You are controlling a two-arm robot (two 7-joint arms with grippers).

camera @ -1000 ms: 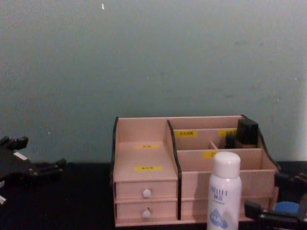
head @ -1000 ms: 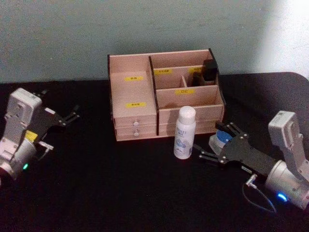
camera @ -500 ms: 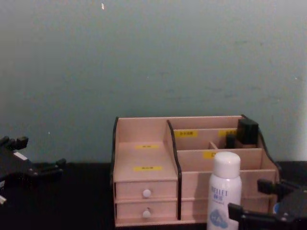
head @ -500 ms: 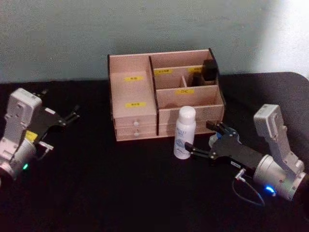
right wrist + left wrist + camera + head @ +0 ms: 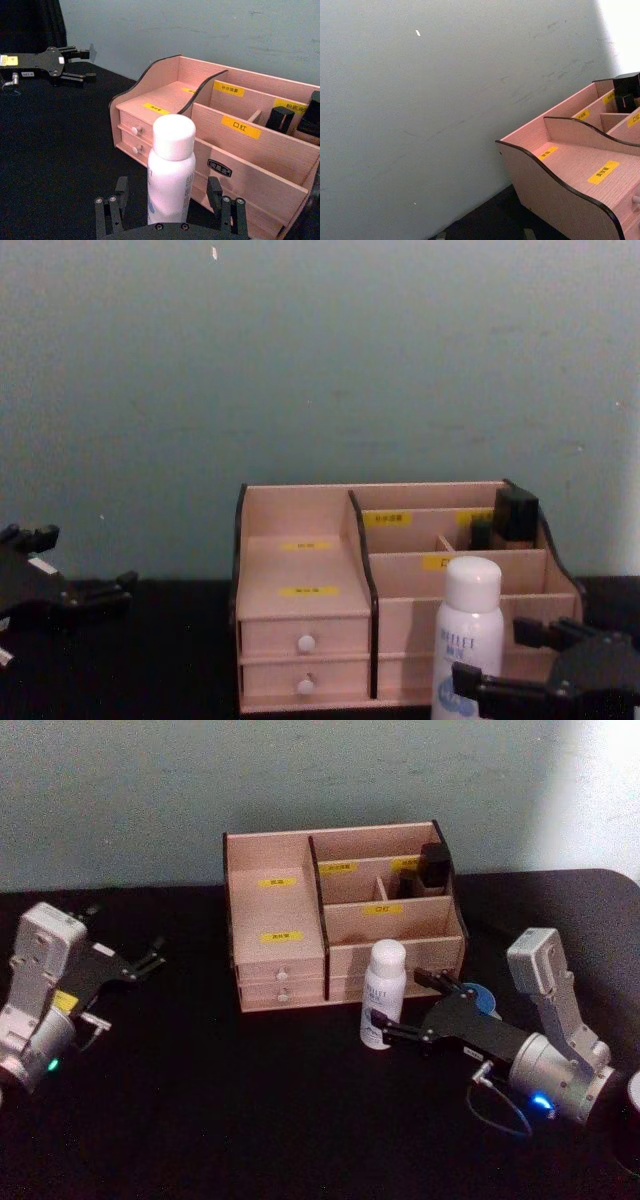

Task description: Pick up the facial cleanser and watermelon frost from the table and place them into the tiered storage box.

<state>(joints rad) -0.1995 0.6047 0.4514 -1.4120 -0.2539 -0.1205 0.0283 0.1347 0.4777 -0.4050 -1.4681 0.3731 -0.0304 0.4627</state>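
my right hand [image 5: 398, 1005] is open, white bottle [image 5: 383, 982] upright btwn its fingers, just in front of the box [image 5: 275, 910]; left hand [image 5: 153, 953] open, parked far left.

Looks like a robot test lab, not a home: black-draped table [image 5: 220, 1120] set against a bare, scuffed grey-green wall [image 5: 150, 790], labelled tiered storage box [image 5: 275, 915] staged on it, flanked by grey left arm [image 5: 40, 985] and right arm [image 5: 540, 975], each with a glowing status light.
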